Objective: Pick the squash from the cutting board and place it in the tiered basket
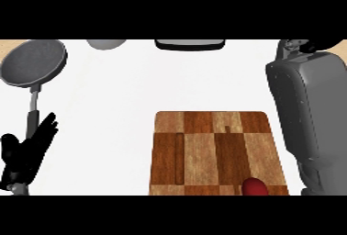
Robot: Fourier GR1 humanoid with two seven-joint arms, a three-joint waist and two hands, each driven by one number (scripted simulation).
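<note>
At the cutting board's (203,151) near edge, a red item (254,187); left robot hand (27,153) spread.

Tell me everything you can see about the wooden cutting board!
The cutting board is a rectangle of wooden patches, some dark brown and some pale, like a checkerboard. It has rounded far corners, a long groove down its left side and a small slot near its far edge. It lies flat on the white counter, right of the middle, its near end cut off by the view's edge. A small red rounded thing sits on its near right part. The grey right forearm reaches past along its right side.
</note>
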